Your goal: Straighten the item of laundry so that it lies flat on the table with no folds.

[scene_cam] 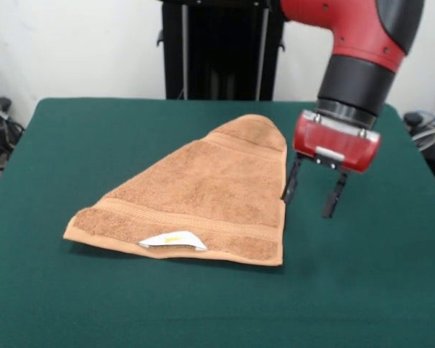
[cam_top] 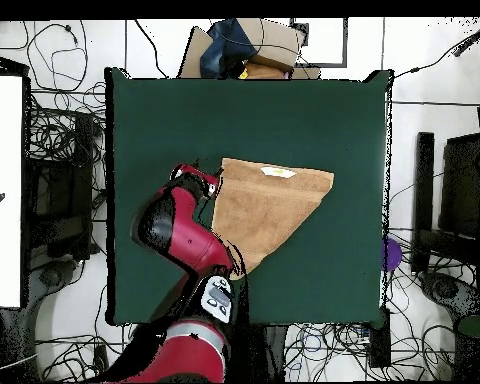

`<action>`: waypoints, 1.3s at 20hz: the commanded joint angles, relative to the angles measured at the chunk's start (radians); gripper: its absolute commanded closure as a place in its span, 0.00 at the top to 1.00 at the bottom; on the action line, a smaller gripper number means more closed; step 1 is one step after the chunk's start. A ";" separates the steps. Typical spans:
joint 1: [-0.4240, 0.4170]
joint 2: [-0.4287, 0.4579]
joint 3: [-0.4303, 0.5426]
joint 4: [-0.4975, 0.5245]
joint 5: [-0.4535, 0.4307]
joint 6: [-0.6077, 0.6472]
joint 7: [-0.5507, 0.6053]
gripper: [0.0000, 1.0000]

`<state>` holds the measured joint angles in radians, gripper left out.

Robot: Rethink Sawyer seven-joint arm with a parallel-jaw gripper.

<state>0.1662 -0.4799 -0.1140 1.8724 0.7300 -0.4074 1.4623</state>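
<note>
Nearest the front camera, bare dark green felt-topped table (scene_cam: 362, 290) runs up to the near edge of the light-brown terry towel (scene_cam: 203, 188). A small white label with a yellow mark (scene_cam: 172, 240) sits on that near edge, just under a woven border band. The towel lies roughly mid-table and is not flat: its outline is a rough triangle, broad along the near edge and tapering to a rounded tip at the far end, which I judge to mean a portion is folded over or under. The overhead view shows the same tapered outline (cam_top: 267, 205).

Just beside the towel's straight side edge hangs the red and black arm's gripper (scene_cam: 313, 191). Its two dark fingers (scene_cam: 334, 196) stand apart with nothing between them, and one finger appears at or very near the towel's edge. I cannot tell whether the tips reach the felt.

Assessment: you are at the approach-to-grasp step, with unfolding not yet begun. To do it well, close on the top layer only, low at the edge or a corner, then draw outward, away from the towel's centre, keeping the cloth near the table so it spreads rather than bunches. Avoid pinching both layers, or the fold will simply travel.
</note>
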 commanded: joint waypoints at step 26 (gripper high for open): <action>0.234 0.271 -0.361 -0.283 0.071 0.425 0.130 1.00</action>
<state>0.4297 -0.2132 -0.4630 1.6588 0.8441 -0.0565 1.4623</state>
